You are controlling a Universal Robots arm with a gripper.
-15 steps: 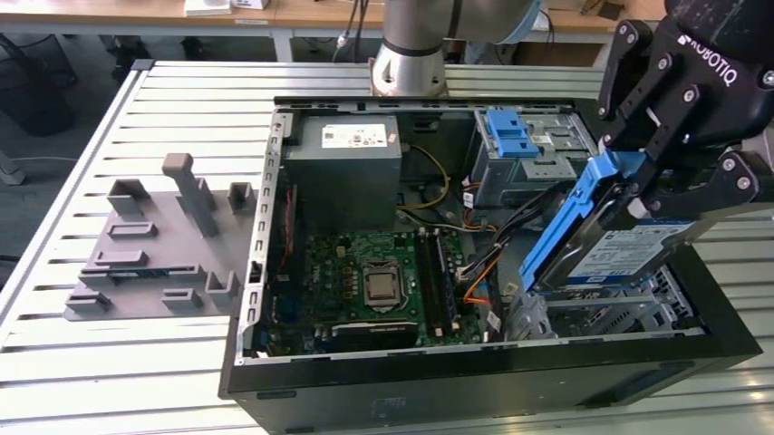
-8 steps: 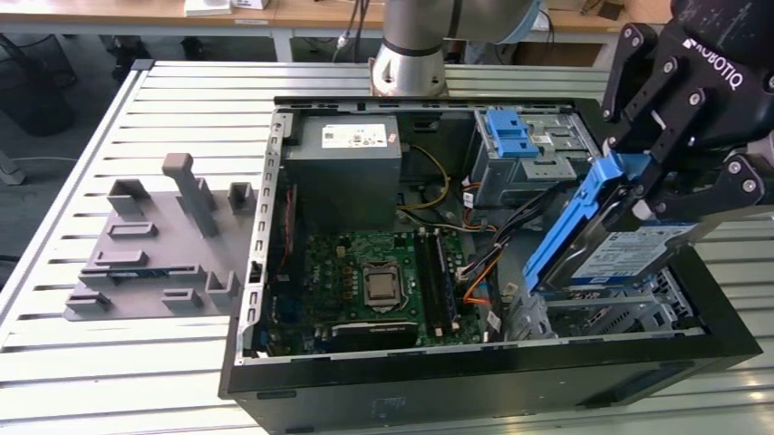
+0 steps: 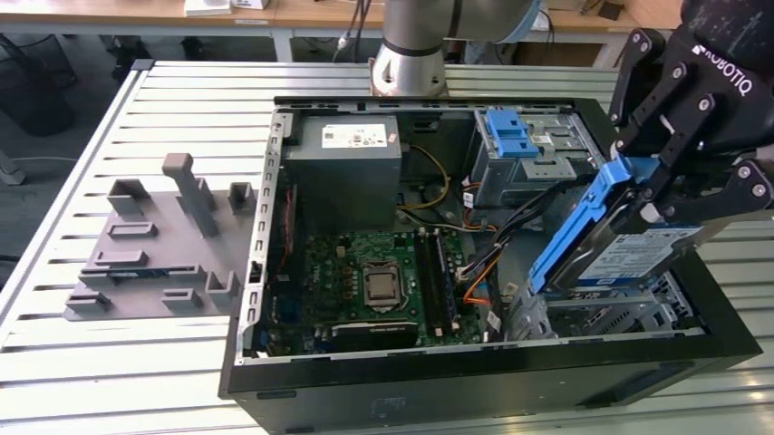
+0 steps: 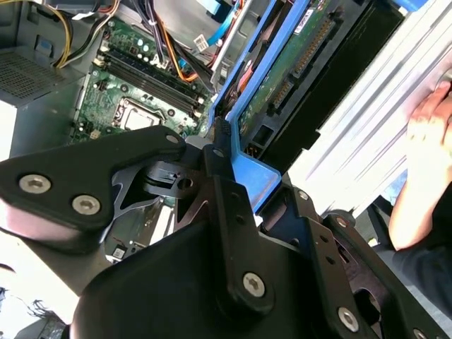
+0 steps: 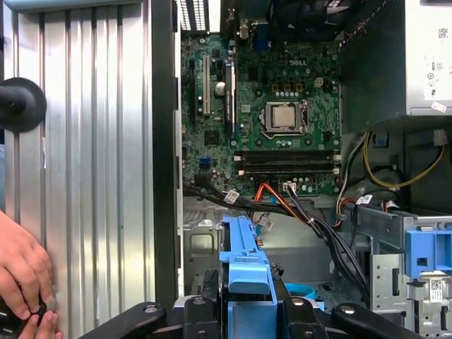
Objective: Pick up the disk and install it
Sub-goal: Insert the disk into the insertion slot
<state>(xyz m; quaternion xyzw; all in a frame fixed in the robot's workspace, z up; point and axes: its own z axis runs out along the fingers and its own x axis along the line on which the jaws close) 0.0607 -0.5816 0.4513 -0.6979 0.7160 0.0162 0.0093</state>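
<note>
Surface (image 3: pixel 72 362) carries the open case (image 3: pixel 484 390), which lies on its side. Inside the case, the board (image 3: pixel 375 281) sits mid, w/ the cage (image 3: pixel 604 313) at the corner toward the exterior view's right. Disk (image 3: pixel 635 254) is off the surface, in the case's opening just above the cage, not seated. It stands on edge, long axis steep, top leaning toward the exterior view's right. The cage lies below its lower end. End effector (image 3: pixel 659 190) is clamped on the disk's upper end, so the disk hangs beneath it. Exterior view gives the label side. Second wrist view gives the disk (image 4: pixel 282 78) circuit side w/ connector. First wrist view gives the disk (image 5: pixel 244 261) edge-on, plus a hand (image 5: pixel 21 272) outside the case.
</note>
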